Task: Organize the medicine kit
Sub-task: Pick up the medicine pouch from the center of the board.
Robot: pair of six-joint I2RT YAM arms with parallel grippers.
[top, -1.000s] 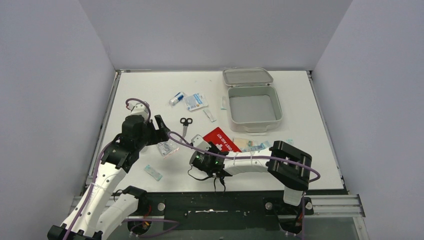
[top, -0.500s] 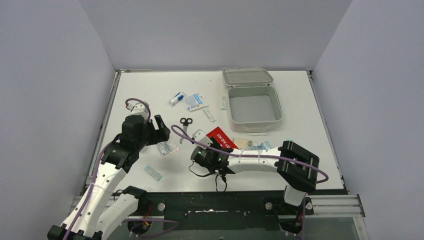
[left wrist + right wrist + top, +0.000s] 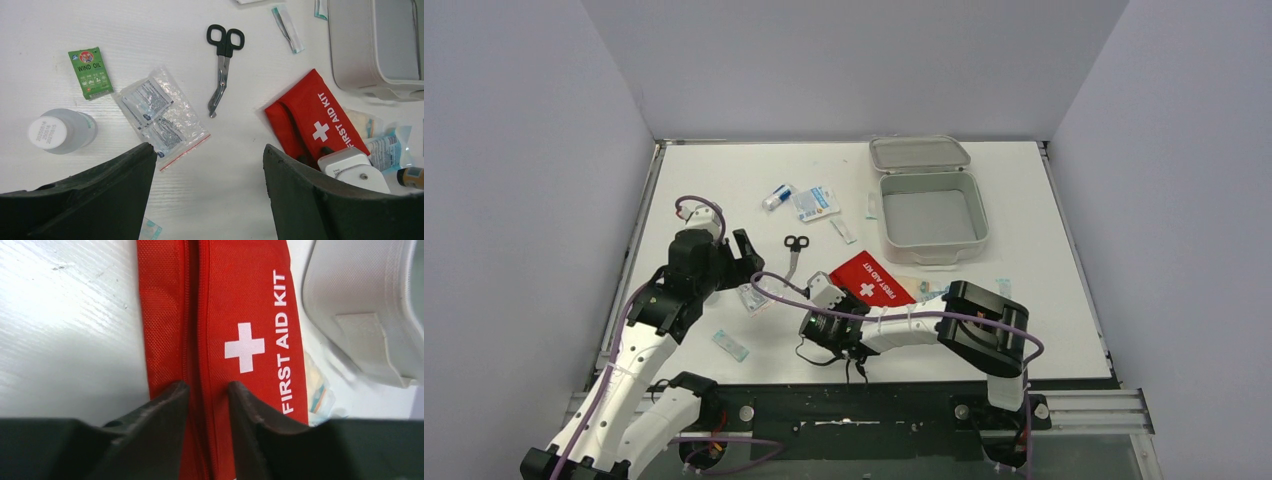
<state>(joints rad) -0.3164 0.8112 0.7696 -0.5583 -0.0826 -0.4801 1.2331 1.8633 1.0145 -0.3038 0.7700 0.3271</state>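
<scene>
A robotics lab test cell is indicated. A white table (image 3: 724,180) is enclosed by plain grey partition walls (image 3: 854,60). Two arms are bolted to a dark mounting plate (image 3: 854,410), with purple cables (image 3: 699,203) strung along them. First-aid items are scattered as props: scissors (image 3: 222,65) ahead of the left gripper (image 3: 206,155)'s jaws, a red pouch (image 3: 240,315) lying under the right gripper (image 3: 207,387)'s jaws.
</scene>
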